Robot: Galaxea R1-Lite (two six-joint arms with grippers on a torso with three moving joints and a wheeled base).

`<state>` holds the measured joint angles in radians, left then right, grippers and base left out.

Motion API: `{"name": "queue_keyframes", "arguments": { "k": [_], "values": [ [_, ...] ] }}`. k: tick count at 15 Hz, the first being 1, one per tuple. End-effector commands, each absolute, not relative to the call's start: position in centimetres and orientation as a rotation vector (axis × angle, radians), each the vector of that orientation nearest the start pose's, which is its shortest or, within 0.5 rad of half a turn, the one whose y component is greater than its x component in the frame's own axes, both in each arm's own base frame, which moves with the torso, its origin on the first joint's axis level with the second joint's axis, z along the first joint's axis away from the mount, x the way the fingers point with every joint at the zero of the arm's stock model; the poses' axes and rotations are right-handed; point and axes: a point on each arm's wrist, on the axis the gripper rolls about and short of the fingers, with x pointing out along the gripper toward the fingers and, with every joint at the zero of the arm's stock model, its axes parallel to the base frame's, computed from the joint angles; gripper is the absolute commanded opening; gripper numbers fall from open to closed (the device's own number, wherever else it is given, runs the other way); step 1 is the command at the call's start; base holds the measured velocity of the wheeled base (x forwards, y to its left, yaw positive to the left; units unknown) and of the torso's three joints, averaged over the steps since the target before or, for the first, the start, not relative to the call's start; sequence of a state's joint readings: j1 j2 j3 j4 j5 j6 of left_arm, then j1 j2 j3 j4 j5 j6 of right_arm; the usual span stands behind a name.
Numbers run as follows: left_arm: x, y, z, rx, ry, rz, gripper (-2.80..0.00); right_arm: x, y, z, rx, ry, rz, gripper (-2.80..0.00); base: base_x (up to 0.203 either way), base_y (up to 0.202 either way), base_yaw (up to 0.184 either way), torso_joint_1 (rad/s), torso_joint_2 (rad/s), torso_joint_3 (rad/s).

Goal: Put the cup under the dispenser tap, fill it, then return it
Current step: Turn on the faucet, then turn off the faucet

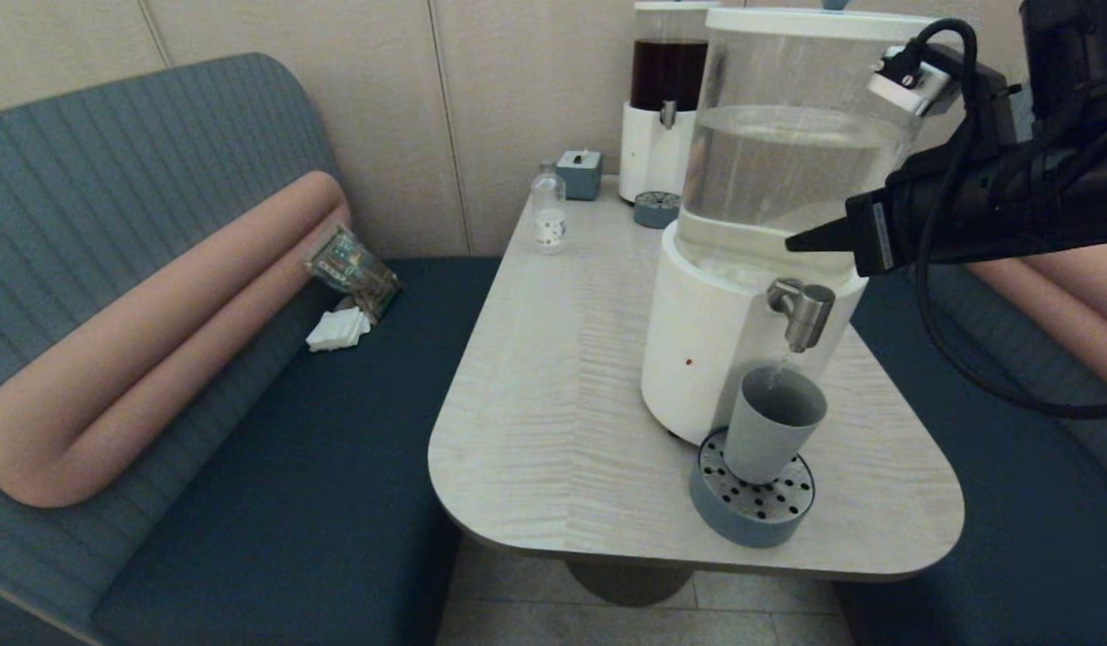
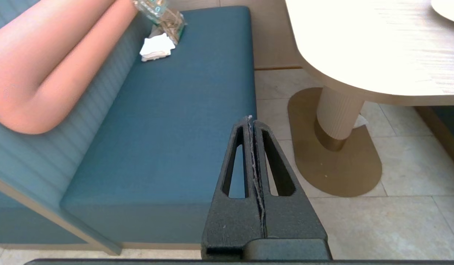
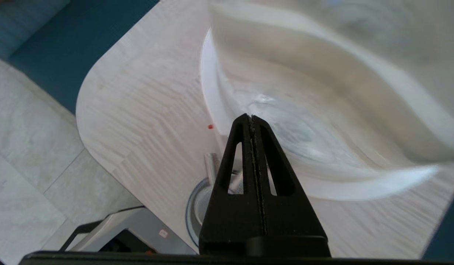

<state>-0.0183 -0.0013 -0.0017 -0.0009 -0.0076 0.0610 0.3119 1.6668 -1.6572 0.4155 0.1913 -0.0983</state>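
Note:
The grey-blue cup (image 1: 771, 423) stands upright on the round perforated drip tray (image 1: 751, 501), right below the brushed-metal dispenser tap (image 1: 800, 310). A thin stream of water runs from the spout into the cup. The tap belongs to the white-based dispenser (image 1: 706, 345) with a clear water tank. My right gripper (image 1: 794, 240) is shut and empty, its tip hovering just above the tap against the tank. In the right wrist view the gripper (image 3: 251, 117) hides the cup; a part of the tap (image 3: 211, 167) shows beside it. My left gripper (image 2: 250, 118) is shut, parked low over the bench edge.
At the back of the table (image 1: 553, 377) stand a dark-liquid dispenser (image 1: 664, 99), a small clear bottle (image 1: 548, 213), a blue tissue box (image 1: 579, 173) and a second drip tray (image 1: 656, 209). Packets and napkins (image 1: 343, 296) lie on the blue bench (image 1: 275, 467).

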Motion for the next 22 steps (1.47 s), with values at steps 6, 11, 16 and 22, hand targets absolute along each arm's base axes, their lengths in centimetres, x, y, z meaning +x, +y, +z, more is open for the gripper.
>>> {"name": "queue_keyframes", "arguments": {
  "k": [6,11,16,22],
  "values": [
    [-2.3,0.0,7.6,0.061,-0.007,-0.026,-2.8,22.8,5.9,34.4,-0.113,0.362,0.439,-2.8,0.0,0.0,0.0,0.0,0.0,0.0],
    [-2.3,0.0,7.6,0.061,-0.007,-0.026,-2.8,12.9,1.8,33.4,-0.145,0.285,0.279,-2.8,0.0,0.0,0.0,0.0,0.0,0.0],
    [-2.3,0.0,7.6,0.061,-0.007,-0.026,-2.8,2.8,0.1,29.4,-0.167,0.181,0.077,-2.8,0.0,0.0,0.0,0.0,0.0,0.0],
    [-2.3,0.0,7.6,0.061,-0.007,-0.026,-2.8,-5.3,0.6,23.0,-0.206,0.005,-0.002,-2.8,0.0,0.0,0.0,0.0,0.0,0.0]
  ]
}}
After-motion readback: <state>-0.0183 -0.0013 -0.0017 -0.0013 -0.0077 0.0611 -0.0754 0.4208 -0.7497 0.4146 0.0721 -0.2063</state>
